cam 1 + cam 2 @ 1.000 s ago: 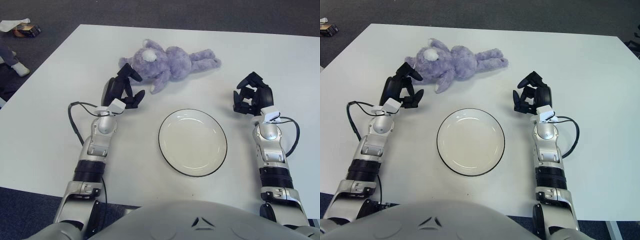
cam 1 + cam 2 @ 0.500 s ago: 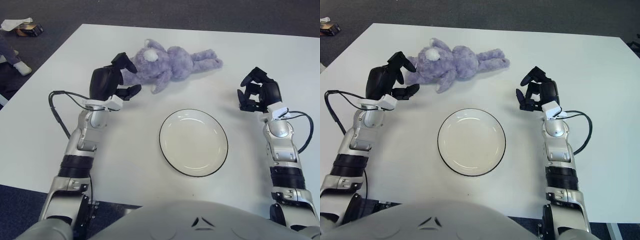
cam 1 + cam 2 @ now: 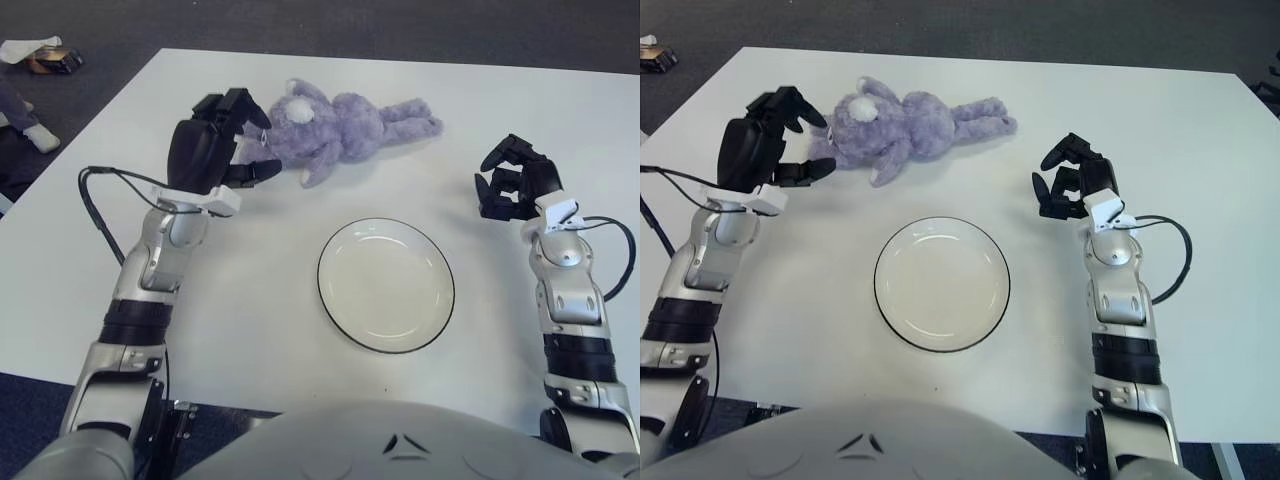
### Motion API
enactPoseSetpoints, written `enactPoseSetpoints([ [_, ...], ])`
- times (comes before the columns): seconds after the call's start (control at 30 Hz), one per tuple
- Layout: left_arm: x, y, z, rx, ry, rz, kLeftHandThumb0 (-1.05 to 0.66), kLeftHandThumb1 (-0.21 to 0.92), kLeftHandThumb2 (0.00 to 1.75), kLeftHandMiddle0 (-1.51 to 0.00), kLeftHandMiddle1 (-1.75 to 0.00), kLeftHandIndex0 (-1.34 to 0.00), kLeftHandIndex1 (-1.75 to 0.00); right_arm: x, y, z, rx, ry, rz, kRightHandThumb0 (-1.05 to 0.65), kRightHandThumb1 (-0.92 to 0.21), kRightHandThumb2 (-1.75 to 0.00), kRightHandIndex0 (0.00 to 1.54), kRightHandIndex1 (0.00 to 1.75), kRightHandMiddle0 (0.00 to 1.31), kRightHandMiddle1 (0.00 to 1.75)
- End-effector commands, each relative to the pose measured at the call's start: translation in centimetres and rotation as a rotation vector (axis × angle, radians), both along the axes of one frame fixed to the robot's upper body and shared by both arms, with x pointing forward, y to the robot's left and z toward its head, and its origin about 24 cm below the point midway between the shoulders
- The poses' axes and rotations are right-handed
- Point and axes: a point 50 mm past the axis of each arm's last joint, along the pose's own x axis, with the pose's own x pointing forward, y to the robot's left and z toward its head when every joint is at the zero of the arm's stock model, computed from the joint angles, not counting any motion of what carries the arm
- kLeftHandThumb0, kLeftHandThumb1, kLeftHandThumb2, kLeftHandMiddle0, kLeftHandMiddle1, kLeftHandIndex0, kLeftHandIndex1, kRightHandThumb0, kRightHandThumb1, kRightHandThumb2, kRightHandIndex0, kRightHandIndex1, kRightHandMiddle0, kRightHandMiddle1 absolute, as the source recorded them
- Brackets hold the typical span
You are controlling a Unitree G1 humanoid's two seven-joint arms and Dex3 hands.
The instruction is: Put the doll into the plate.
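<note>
A purple plush doll [image 3: 340, 125] lies on its side on the white table, head to the left, legs stretching right. A white plate [image 3: 386, 284] with a dark rim sits empty in front of it, nearer me. My left hand [image 3: 215, 145] hovers just left of the doll's head, fingers spread and holding nothing, with its fingertips close to the head. My right hand [image 3: 512, 180] shows to the right of the plate, fingers curled, with nothing in it.
The white table [image 3: 300, 320] spans the view, its left edge [image 3: 60, 160] running diagonally. Dark carpet lies beyond it. Some small items [image 3: 40, 55] lie on the floor at the far left. A black cable [image 3: 100, 200] loops off my left wrist.
My left hand has risen and turned, staying near the doll's head. The right hand shifted slightly right. Doll and plate have not moved.
</note>
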Motion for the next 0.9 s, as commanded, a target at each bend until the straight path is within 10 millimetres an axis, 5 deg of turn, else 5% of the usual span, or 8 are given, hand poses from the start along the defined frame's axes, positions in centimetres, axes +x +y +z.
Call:
enactPoseSetpoints([
  [0.0, 0.4, 0.2, 0.7, 0.017, -0.034, 0.006, -0.61, 0.92, 0.59, -0.24, -1.33, -0.05, -1.49, 0.4, 0.1, -0.1, 0.003, 0.005, -0.008, -0.46, -0.37, -1.25, 1.02, 1.75, 0.57, 1.75],
  [0.1, 0.7, 0.1, 0.9, 0.045, -0.045, 0.008, -0.67, 0.92, 0.59, -0.22, -1.27, -0.02, -1.35, 0.6, -0.2, -0.6, 0.018, 0.014, -0.007, -0.47, -0.36, -1.26, 1.02, 1.75, 0.58, 1.75],
  [0.37, 1.3, -0.1, 1.1, 0.106, 0.000, 0.009, -0.75, 0.92, 0.50, -0.13, -0.75, 0.00, -0.91, 0.8, -0.3, -0.9, 0.010, -0.011, 0.003, -0.47, -0.35, -1.27, 1.04, 1.75, 0.59, 1.75],
  [0.87, 4.3, 0.0, 0.1, 0.246, 0.065, 0.030, -0.96, 0.92, 0.30, 0.00, -0.24, 0.00, -0.39, 0.9, -0.4, -1.3, 0.038, -0.024, 0.009, -0.47, -0.35, -1.27, 1.05, 1.75, 0.59, 1.75],
])
